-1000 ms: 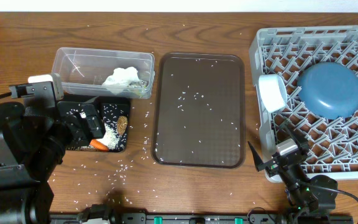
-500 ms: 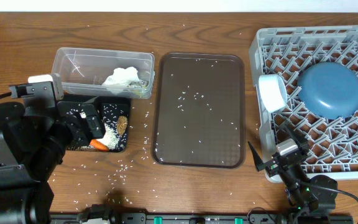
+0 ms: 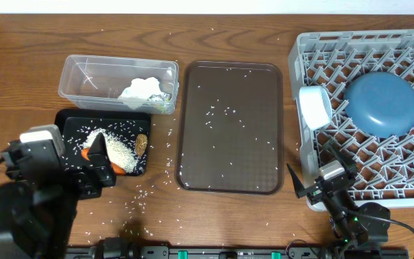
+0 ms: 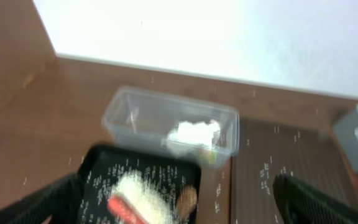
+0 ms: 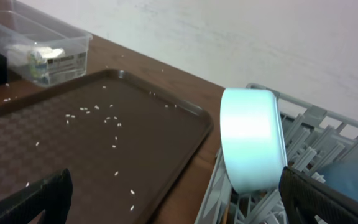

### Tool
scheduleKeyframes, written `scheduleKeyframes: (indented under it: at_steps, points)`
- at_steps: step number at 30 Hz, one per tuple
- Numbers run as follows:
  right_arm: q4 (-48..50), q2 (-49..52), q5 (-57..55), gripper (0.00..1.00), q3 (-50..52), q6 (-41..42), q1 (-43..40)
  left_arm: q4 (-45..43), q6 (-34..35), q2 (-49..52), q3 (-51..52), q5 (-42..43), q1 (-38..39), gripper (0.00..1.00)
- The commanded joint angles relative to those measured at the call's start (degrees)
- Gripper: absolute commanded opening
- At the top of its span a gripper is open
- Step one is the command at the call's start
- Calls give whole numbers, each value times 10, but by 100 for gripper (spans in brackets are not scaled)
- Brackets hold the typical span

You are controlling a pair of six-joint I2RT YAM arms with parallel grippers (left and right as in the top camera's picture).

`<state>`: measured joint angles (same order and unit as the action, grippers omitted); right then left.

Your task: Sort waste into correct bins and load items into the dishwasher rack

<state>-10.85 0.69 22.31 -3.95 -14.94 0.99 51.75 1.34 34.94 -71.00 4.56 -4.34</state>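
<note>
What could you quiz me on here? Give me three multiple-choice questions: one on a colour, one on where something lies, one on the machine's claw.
1. The plate in the rack is: A pink; B dark blue; C white.
2. The crumpled tissue lies: A in the rack; B on the plate; C in the clear tub.
3. The left claw is: A open; B shut on the tissue; C shut on nothing.
Answers: B, it shows dark blue from overhead; C, it sits inside the tub's walls; A, its fingers stand wide apart.
</note>
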Motion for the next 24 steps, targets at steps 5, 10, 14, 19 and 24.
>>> scheduleKeyframes:
  at_steps: [5, 10, 14, 19, 24]
  points:
    - [2, -4, 4, 99, 4, 8, 4, -242, -9, -173, 262, 10, 26, 98]
    - [2, -4, 4, 99, 4, 8, 4, -348, -9, -275, 412, 15, 37, 98]
    - [2, -4, 4, 99, 4, 8, 4, -396, -9, -325, 491, 25, 44, 98]
    - [2, -4, 4, 99, 4, 8, 4, -467, -9, -348, 572, 25, 53, 98]
    - [2, -4, 4, 99, 4, 8, 4, -532, -9, -348, 652, 23, 54, 98]
